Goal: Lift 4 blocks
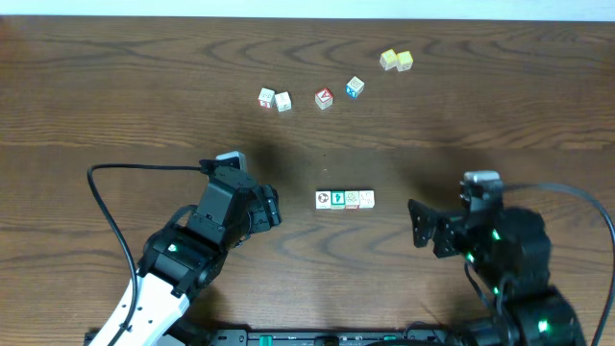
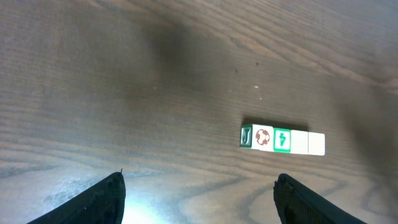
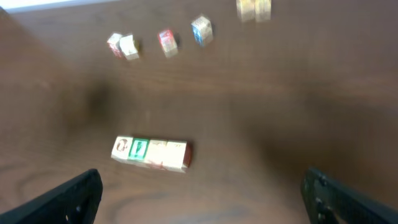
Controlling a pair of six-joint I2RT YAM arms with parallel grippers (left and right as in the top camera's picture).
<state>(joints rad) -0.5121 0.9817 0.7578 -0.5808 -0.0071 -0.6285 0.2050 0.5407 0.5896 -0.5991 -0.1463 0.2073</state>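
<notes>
Four small blocks (image 1: 344, 199) lie side by side in one row on the wooden table, between my two arms; three tops are white or cream and the second from the left is green. My left gripper (image 1: 274, 207) stands open just left of the row, apart from it. In the left wrist view the row of blocks (image 2: 283, 139) lies ahead and to the right of the open left gripper (image 2: 200, 182). My right gripper (image 1: 420, 223) is open to the right of the row. In the right wrist view the blocks (image 3: 151, 154) sit ahead-left of the right gripper (image 3: 202, 180). Neither holds anything.
Along the back lie a pair of white cubes (image 1: 274, 99), a red-faced cube (image 1: 324, 98), a blue-faced cube (image 1: 355, 87) and a pair of yellow cubes (image 1: 396, 61). A black cable (image 1: 106, 207) loops beside the left arm.
</notes>
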